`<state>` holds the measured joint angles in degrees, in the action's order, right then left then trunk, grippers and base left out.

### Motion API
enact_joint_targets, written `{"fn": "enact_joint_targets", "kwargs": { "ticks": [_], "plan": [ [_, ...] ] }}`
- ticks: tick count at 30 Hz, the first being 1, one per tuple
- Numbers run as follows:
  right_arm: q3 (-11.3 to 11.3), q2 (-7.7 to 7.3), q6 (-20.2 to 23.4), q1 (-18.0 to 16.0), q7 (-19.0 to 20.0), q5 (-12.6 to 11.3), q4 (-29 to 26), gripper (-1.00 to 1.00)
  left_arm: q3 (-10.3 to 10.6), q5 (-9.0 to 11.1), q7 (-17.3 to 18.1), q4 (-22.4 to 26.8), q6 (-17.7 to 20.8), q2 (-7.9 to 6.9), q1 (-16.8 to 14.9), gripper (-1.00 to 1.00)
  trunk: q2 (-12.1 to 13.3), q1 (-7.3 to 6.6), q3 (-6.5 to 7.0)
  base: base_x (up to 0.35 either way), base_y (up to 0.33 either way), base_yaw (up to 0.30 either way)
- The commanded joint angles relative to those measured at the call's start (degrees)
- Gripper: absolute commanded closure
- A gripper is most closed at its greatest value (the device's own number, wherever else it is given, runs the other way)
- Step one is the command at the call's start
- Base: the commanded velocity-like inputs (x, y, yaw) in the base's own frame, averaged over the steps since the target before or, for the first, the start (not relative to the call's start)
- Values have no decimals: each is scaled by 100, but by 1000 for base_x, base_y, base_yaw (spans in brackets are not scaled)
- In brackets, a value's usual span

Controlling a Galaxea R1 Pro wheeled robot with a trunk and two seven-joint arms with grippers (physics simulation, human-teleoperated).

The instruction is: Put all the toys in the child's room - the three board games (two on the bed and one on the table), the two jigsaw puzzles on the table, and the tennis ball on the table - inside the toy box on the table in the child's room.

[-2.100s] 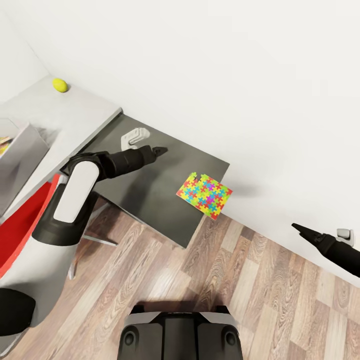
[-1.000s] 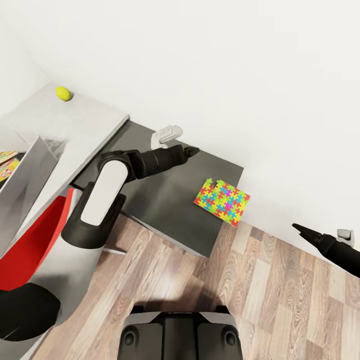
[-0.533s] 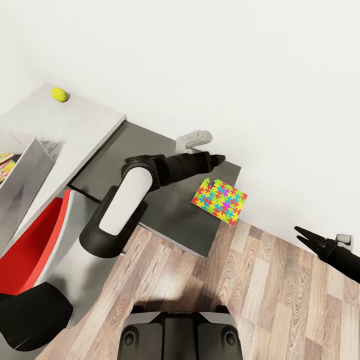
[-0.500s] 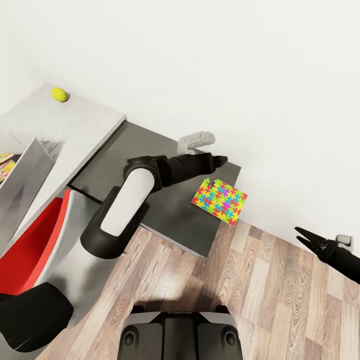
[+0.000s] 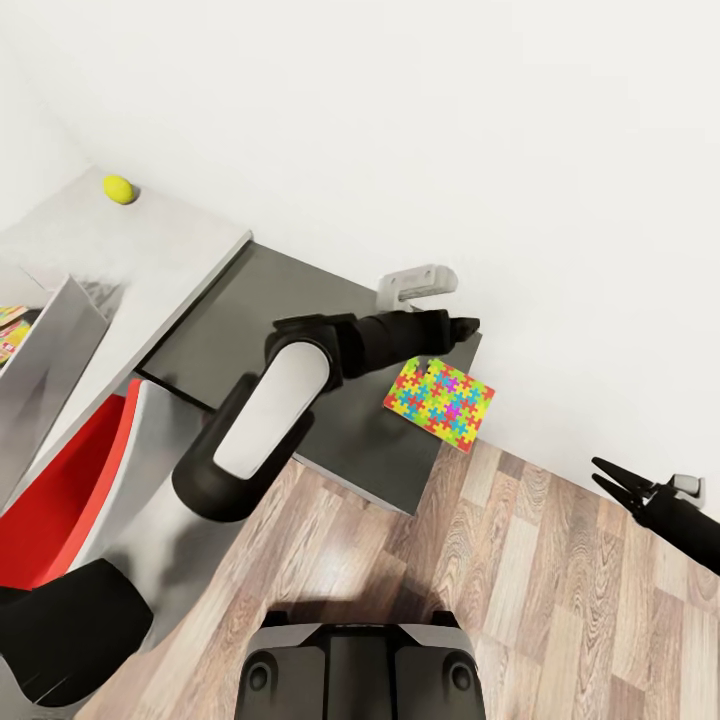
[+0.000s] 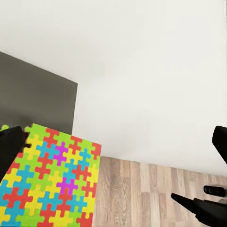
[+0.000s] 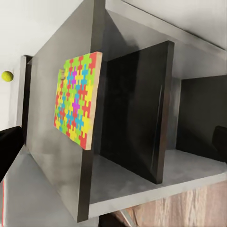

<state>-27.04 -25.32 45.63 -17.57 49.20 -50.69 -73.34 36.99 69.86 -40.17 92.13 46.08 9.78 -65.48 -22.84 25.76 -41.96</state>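
jigsaw puzzle (image 5: 439, 404): on counter (image 5: 290, 320), right end, near wall | tennis ball (image 5: 118, 189): counter far-left, by wall | toy box (image 5: 45, 350): counter left edge

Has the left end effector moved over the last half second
Yes. The left end effector moved along the dark desk section, toward its end by the wall, above the jigsaw puzzle.

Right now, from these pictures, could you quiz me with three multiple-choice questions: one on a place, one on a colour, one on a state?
1. Where does the jigsaw puzzle lie?
A. floor
B. dark grey table section
C. toy box

2. What colour is the tennis ball?
A. yellow-green
B. red
C. blue

3. What does the left gripper hold?
A. puzzle
B. ball
C. nothing

Answers:
1 B, it lies flat near the dark top's end.
2 A, plainly yellow-green on the light grey top.
3 C, it hovers by the puzzle's corner.
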Motion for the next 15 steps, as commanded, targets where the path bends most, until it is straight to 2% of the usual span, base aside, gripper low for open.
{"fn": "enact_joint_targets", "kwargs": {
  "ticks": [1,3,6,7,9,10,13,15],
  "plan": [
    [-4,8,-21,-13,31,36,56,-100,18,129,-7,5,1,17,-46,-100,-9,3,-7,0,0,0],
    [-3,9,-43,-16,35,44,68,-100,22,200,40,6,-1,22,-54,-100,-9,3,-7,0,0,0],
    [-1,15,-131,-21,51,57,89,-100,32,531,251,6,-10,22,-64,-100,-9,3,-7,0,0,0],
    [-1,15,-131,-21,51,57,89,-100,32,531,251,6,-10,22,-64,-100,-9,3,-7,0,0,0],
    [3,26,-173,-23,65,61,90,-100,33,756,373,6,-14,22,-52,-100,-9,3,-7,0,0,0],
    [3,26,-173,-23,65,61,90,-100,33,756,373,6,-14,22,-52,-100,-9,3,-7,0,0,0],
    [17,38,-190,-25,54,63,78,-100,35,987,492,6,-41,22,-36,-100,-9,3,-7,0,0,0],
    [22,41,-193,-25,47,62,75,-100,37,1038,522,6,-82,22,-32,-100,-9,3,-7,0,0,0]
  ]
}}
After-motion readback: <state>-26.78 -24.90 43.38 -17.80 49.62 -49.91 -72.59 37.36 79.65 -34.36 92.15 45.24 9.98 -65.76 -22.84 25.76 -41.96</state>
